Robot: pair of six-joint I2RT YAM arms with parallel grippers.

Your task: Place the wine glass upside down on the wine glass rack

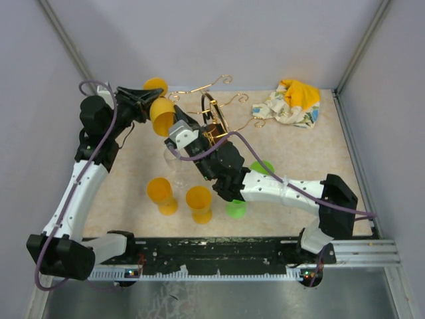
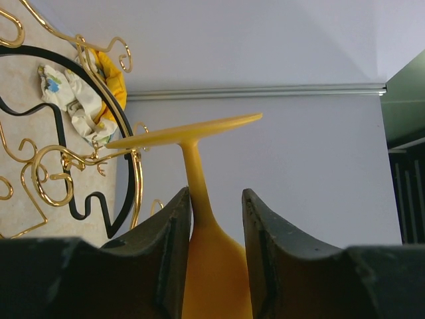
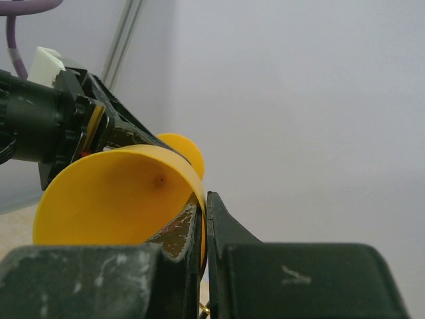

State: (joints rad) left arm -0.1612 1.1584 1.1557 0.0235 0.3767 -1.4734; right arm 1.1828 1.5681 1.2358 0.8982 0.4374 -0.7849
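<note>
Most of rack [image 1: 212,133] behind right arm [image 1: 279,189]

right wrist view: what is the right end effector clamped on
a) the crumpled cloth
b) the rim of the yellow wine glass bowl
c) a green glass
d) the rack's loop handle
b: in the right wrist view the right end effector has both fingers closed on the thin edge of the yellow wine glass bowl, with nothing else between them.
</note>
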